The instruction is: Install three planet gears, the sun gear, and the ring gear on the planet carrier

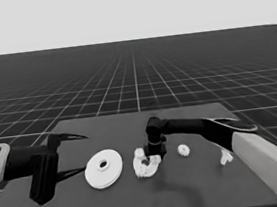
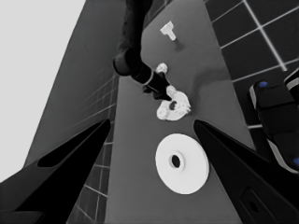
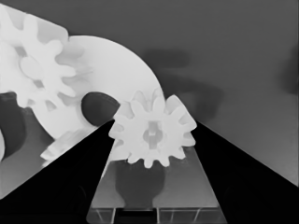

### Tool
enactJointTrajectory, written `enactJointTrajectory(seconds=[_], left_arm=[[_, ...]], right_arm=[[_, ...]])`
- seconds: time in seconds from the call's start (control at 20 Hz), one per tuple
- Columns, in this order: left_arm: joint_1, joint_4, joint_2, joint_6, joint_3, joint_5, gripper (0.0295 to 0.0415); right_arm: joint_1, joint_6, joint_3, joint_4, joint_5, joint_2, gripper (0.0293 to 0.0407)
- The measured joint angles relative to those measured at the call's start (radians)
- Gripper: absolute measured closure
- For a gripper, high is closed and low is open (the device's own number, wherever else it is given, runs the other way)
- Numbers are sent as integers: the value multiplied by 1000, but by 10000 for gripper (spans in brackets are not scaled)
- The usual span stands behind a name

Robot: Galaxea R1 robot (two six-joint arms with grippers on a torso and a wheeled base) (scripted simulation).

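Note:
The planet carrier, the smaller round part (image 1: pixel 141 163) (image 2: pixel 180 109) (image 3: pixel 110 70), lies mid-table with its dark centre hole showing. A planet gear (image 3: pixel 32 70) sits on it, and part of another (image 3: pixel 60 147) shows at its rim. My right gripper (image 1: pixel 153 154) (image 2: pixel 166 95) (image 3: pixel 153 126) hangs over the carrier, shut on a small toothed gear (image 3: pixel 153 132) held just beside the hole. To the right lies a loose gear (image 1: pixel 183 150) (image 2: pixel 161 68). The ring gear, the larger round part (image 1: pixel 103 169) (image 2: pixel 181 163), lies flat to the carrier's left. My left gripper (image 1: pixel 79 154) (image 2: pixel 152 122) waits open, left of it.
A thin white piece (image 1: pixel 226 158) (image 2: pixel 168 30) lies near the table's right edge, beside the right arm's pale forearm (image 1: pixel 270 159). Dark machinery with blue lights (image 2: pixel 275 121) shows past the table's edge in the left wrist view.

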Motion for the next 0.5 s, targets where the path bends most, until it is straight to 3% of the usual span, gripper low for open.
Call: enactJointTrajectory(seconds=[0.1,0.15,0.5], left_arm=[[0,0,0,0,0,0,326],[0,0,0,0,0,0,326],[0,0,0,0,0,0,326]], right_arm=[[0,0,0,0,0,0,328],[0,0,-1,-1,0,0,319],[-1,0,-1,-1,1,0,315]])
